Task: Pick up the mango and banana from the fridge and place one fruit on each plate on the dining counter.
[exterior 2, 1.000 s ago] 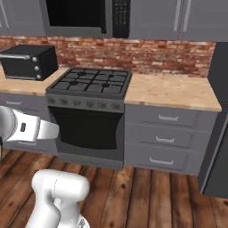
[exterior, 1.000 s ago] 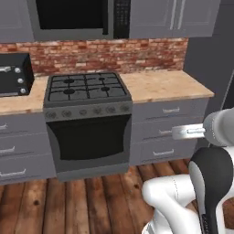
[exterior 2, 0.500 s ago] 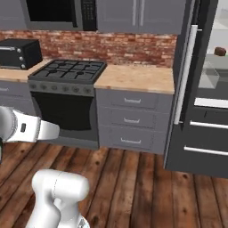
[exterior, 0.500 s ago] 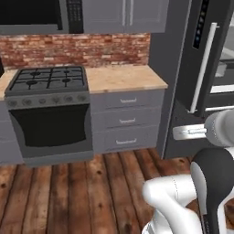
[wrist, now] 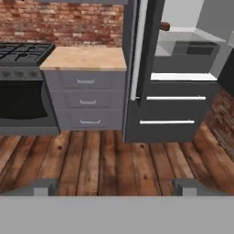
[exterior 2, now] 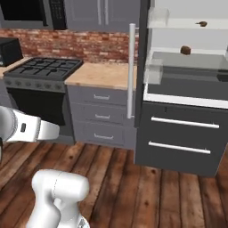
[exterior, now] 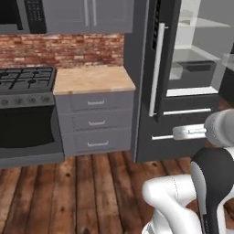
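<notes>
The fridge [exterior 2: 178,133] stands at the right with its upper door [exterior: 167,55] swung open. Its pale bar handle [exterior 2: 131,71] faces me, and the white inside with glass shelves [wrist: 187,41] shows behind it. My gripper [wrist: 114,187] is open and empty, high over the wooden floor and well short of the fridge. One dark fingertip [wrist: 45,186] rises at each side of the hand view's bottom. The plates and the dining counter are out of view.
The mango, a brown oval lump [exterior 2: 186,50], lies on a glass shelf, with the banana, a smaller brown thing [exterior 2: 202,23], on the shelf above. Left of the fridge are a wooden worktop [exterior: 91,78] over grey drawers, a stove [exterior 2: 42,71] and a brick wall. Wooden floor [wrist: 114,160] lies between.
The whole picture has slid left, so the base has moved. The stove went from the middle to the left edge and the open fridge came into view at the right.
</notes>
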Controlling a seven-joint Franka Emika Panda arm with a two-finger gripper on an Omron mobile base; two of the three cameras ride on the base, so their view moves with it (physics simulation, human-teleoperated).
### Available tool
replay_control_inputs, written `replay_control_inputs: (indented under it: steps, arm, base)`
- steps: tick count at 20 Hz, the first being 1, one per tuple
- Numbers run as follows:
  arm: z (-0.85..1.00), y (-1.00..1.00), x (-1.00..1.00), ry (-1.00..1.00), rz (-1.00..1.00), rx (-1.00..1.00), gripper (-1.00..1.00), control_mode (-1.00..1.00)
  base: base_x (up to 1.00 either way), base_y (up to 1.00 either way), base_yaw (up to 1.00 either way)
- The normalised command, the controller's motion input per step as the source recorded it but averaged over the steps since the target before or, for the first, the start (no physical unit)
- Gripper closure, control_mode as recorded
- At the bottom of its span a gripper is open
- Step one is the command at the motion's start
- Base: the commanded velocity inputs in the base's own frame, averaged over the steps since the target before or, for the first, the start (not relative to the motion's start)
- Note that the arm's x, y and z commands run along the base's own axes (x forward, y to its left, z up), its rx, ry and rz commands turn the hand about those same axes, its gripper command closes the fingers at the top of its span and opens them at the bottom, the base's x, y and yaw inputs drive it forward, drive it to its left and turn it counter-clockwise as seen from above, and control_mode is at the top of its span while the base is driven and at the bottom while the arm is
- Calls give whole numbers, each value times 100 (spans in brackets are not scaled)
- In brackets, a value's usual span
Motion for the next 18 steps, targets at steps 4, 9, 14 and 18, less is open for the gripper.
replay_control_inputs:
  steps: [4,9,14,18]
  arm:
    - [0,0,0,0,0,0,-100,100]
    - [0,0,0,0,0,0,-100,100]
    - [0,0,0,0,0,0,-100,100]
    - [0,0,0,0,0,0,-100,100]
  base:
    - [38,-100,17]
    - [37,-100,18]
    - [57,-100,12]
    - [68,-88,1]
